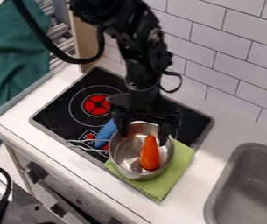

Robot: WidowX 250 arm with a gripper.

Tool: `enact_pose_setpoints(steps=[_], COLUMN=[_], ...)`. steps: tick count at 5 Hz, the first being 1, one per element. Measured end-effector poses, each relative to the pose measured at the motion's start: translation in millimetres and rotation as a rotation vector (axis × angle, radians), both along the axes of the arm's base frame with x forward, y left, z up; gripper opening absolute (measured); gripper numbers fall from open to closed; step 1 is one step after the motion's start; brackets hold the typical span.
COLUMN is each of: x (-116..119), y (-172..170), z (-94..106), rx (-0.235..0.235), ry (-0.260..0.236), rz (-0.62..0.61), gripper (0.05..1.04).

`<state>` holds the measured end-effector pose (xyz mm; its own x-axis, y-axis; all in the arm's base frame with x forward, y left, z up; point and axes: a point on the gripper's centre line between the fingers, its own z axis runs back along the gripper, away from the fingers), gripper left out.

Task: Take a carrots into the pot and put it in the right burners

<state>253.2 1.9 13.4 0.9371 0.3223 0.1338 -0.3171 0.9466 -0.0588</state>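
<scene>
With black two-finger gripper released, fingers spread, hangs over a round silver metal pot; shows an orange carrot lying inside the pot, a flat green cloth beneath it, and a blue object just beside it, over the black stovetop

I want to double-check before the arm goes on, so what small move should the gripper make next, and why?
Probably ease the gripper slightly up, clear of the pot. Its fingers stand apart, low over the pot's far side, and the carrot already lies inside. The pot rests on the green cloth, so a fresh grip to shift it would likely follow.
</scene>
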Motion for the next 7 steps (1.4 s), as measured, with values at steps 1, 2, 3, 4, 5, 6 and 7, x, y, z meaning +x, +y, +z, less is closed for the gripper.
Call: enact_pose_setpoints(steps=[1,2,3,4,5,6,7], x=[-3.9,-3.7,-3.4,0.6,3.0,4.2,12.8], y=[3.0,3.2,2.7,1.8,-2.9,-8.1,-7.8], z=[-10.3,-15.1,-17.8,-18.1,-16.9,-14.9,2.4], rx=[-0.021,-0.024,-0.024,-0.023,-0.021,-0.015,0.007], ry=[0.038,0.05,0.053,0.048,0.042,0.033,-0.018], rz=[0.008,0.0,0.0,-0.009,-0.023,-0.036,-0.039], gripper=[1.009,0.956,0.666,0.384,0.364,0.364,0.364])
